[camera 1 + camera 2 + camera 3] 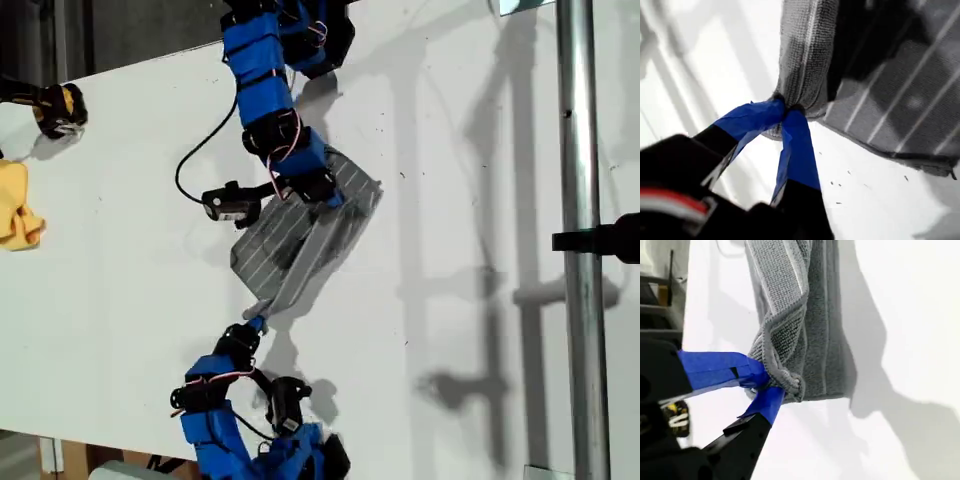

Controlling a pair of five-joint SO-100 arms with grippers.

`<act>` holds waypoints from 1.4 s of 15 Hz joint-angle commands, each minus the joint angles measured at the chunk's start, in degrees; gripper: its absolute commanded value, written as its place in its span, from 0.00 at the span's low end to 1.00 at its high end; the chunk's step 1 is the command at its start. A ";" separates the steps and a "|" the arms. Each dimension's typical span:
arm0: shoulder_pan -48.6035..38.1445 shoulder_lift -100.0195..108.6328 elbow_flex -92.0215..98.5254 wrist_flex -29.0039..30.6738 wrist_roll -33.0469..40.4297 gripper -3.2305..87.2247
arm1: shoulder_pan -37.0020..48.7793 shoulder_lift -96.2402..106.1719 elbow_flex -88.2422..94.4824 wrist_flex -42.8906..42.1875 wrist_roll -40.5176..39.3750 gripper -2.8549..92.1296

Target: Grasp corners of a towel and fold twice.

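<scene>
My first claw (787, 107) is pinched shut on one corner of the towel (920, 90). Its two blue-taped fingers (799, 150) meet on the hem, with no gap between them. From this corner a narrow band of cloth rises away from the claw, while the striped remainder lies flat on the counter (865, 200) just beside it.

My second claw (772, 382) is likewise closed on the towel (810, 315), gripping a bunched, folded-over edge at a corner. The cloth is gathered in several layers at the tips. Beyond the grip the towel runs away from the claw, over the counter (900, 290).

In the exterior view my first claw (257, 322) reaches up from the arm at that view's bottom edge and holds the towel's (290, 240) lowest point. My second claw (325, 195) comes down from the arm at that view's top edge and holds the cloth near its upper part. The towel sits between the two claws, near the middle of the counter (450, 150), partly doubled over and rumpled, with a raised ridge running from one claw toward the other. Shadows of the arms fall on the counter toward the exterior view's right.

A yellow cloth (18, 205) lies at the exterior view's left edge, well apart from the towel.
</scene>
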 commanded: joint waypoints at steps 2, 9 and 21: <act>-3.08 -18.02 -26.98 3.34 7.21 0.02 | 6.33 9.32 4.57 4.92 0.44 0.03; -4.04 -32.26 -42.98 -1.76 11.95 0.02 | 16.44 15.82 10.37 16.35 1.14 0.03; -6.50 -30.94 -38.23 -4.66 12.66 0.02 | 22.06 35.77 27.33 15.56 -2.55 0.03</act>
